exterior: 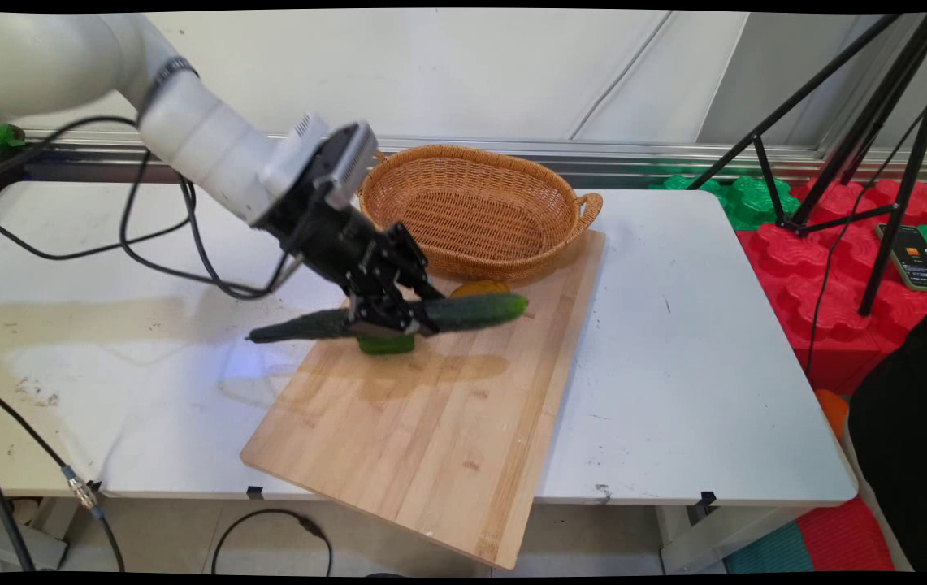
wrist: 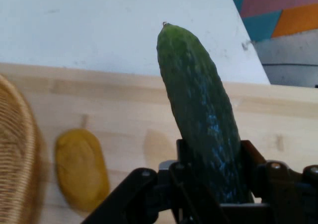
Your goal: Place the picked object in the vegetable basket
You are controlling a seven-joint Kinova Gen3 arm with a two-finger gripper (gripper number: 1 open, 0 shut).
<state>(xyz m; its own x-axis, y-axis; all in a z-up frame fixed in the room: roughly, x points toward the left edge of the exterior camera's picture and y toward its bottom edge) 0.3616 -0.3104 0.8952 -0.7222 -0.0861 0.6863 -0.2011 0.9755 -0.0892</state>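
The gripper [exterior: 388,318] is clamped on a cucumber [exterior: 471,312] near mid-length, holding it roughly level, raised above the far end of the cutting board [exterior: 431,431]; its dark tip overhangs the board's left edge above the table [exterior: 674,366]. The board's near half lies open; the wicker basket [exterior: 475,207] stands just behind. A green object [exterior: 387,345] under the gripper shows only in the main view; the hand view shows the yellow piece [wrist: 80,168] whole, beside the basket.
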